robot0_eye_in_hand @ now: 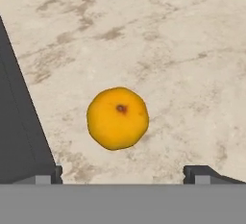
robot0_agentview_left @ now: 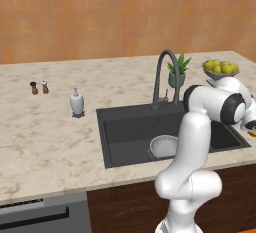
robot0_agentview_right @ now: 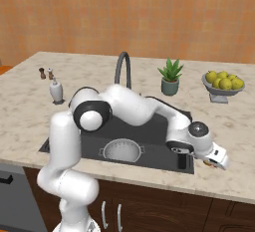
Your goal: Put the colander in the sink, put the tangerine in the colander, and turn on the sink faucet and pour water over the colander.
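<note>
The colander (robot0_agentview_left: 164, 146) (robot0_agentview_right: 122, 151) stands upright in the dark sink (robot0_agentview_left: 130, 127) (robot0_agentview_right: 158, 149), toward its front. The tangerine (robot0_eye_in_hand: 117, 118) lies on the beige counter just right of the sink; a sliver of it shows under the hand (robot0_agentview_right: 208, 163). My gripper (robot0_eye_in_hand: 124, 172) (robot0_agentview_right: 215, 162) hangs open a little above the tangerine, looking down on it, and the fruit sits between and ahead of the two fingertips without touching them. The sink faucet (robot0_agentview_left: 161, 72) (robot0_agentview_right: 122, 64) arches over the back of the basin, with no water running.
A grey footed bowl of lemons (robot0_agentview_left: 220, 69) (robot0_agentview_right: 223, 83) and a potted plant (robot0_agentview_left: 177, 72) (robot0_agentview_right: 170, 76) stand behind the sink on the right. To the left are a white soap dispenser (robot0_agentview_left: 76, 102) (robot0_agentview_right: 56, 90) and two small shakers (robot0_agentview_left: 39, 87). The counter's front edge runs close to the tangerine.
</note>
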